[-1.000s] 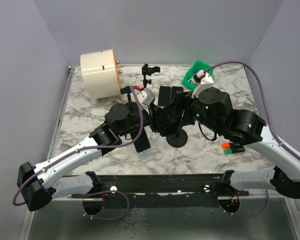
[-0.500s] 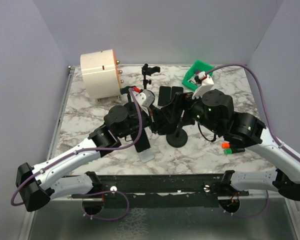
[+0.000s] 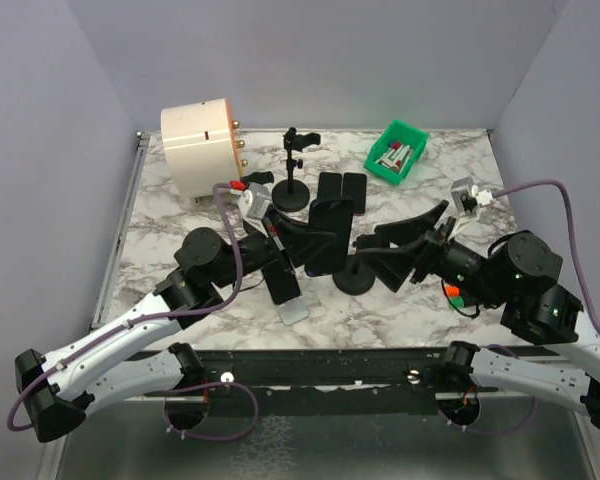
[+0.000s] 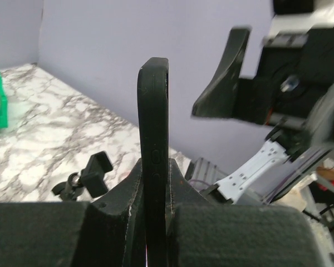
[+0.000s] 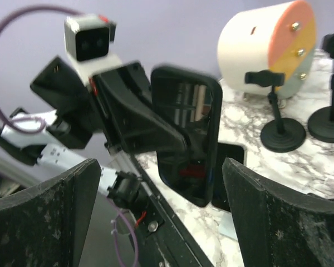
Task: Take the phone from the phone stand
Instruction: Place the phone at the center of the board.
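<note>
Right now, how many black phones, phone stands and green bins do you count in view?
Black phones: 4, one of them clamped in the left tool
Phone stands: 3
Green bins: 1
Total: 8

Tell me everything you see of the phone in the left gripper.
The phone is a black slab with rounded corners, a glossy dark screen that shows reflections, and a matte-looking edge with a side button. It is held roughly upright above the table, pinched around the middle of its side by the left gripper.
</note>
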Controlling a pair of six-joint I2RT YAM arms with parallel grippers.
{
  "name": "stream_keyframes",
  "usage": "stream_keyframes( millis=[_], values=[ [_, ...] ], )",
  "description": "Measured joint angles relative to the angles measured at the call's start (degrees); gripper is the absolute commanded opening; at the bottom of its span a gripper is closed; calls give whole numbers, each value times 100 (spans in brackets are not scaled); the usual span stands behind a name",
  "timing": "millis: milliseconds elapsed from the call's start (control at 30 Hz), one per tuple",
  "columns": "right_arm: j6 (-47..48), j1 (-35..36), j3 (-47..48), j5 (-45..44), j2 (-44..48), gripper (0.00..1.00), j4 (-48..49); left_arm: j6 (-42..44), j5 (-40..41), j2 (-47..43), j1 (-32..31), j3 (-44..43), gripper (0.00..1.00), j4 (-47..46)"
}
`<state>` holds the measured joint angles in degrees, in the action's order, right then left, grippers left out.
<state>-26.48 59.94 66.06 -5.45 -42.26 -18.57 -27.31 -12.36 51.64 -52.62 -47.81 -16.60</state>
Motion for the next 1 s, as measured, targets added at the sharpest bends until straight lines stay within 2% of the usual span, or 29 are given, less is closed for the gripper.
stream_keyframes(
  millis=[200,500,667,800,867,967,1000],
  values=[
    [168,0,-772,863,146,84,627,-721,-114,-249,0,22,0,-579],
    [142,0,-922,1740,-111,56,1421,-1320,-420,-463,0,22,0,-1163],
    [52,0,-935,2041,-216,53,1873,-1449,-535,-483,0,22,0,-1311],
    [-92,0,-966,2216,-365,45,2175,-1515,-634,-483,0,22,0,-1360],
    [-157,0,-966,2295,-466,34,2267,-1523,-675,-483,0,22,0,-1390],
    [-229,0,-966,2354,-599,11,2332,-1539,-730,-483,0,22,0,-1434],
    [-254,0,-968,2358,-625,3,2341,-1534,-745,-487,0,28,13,-1451]
  ],
)
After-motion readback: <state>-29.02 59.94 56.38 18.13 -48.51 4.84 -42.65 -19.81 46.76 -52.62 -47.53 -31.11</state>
